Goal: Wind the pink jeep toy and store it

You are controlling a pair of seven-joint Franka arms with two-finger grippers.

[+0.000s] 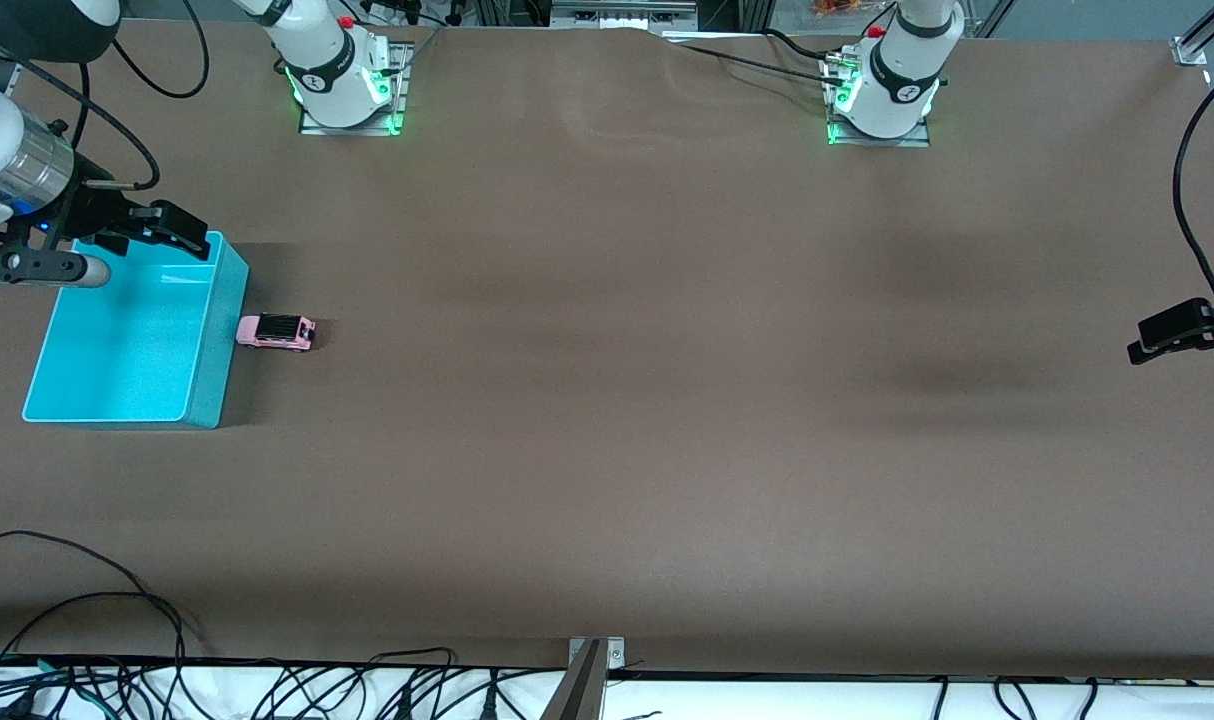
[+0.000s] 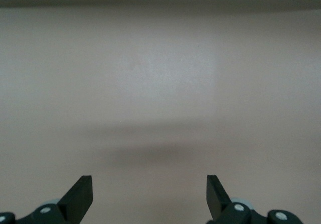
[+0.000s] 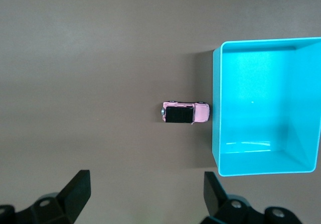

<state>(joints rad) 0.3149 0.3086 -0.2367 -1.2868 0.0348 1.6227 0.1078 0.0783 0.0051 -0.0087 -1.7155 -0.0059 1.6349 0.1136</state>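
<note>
Jeep [image 1: 276, 332] sits on the table [image 1: 617, 400] w/ wheels down, right beside the bin [image 1: 205, 345], pink nose touching or nearly touching the bin's outer wall; can't tell which. From the bin's centre the jeep is at about 3 o'clock in the front view. Black roof faces up; in the right wrist view the jeep [image 3: 184, 112] lies end-on to the bin wall [image 3: 215, 108]. Both are at the right arm's end of the table.

Bin is turquoise, open-topped, nothing inside it.

R gripper [image 1: 172, 228] hangs over the bin's rim at the corner farthest from the front camera, approx 10 o'clock from the jeep. Jaws spread wide, holding nothing; in its wrist view both fingers [image 3: 75, 190] show w/ a broad gap and bare table between.

L gripper [image 1: 1182, 328] is at the left arm's end of the table, approx 3 o'clock from the jeep and well apart from it, over bare table. Jaws also fully apart, nothing in them; its wrist view shows the two fingers [image 2: 80, 194] over plain brown surface.
</note>
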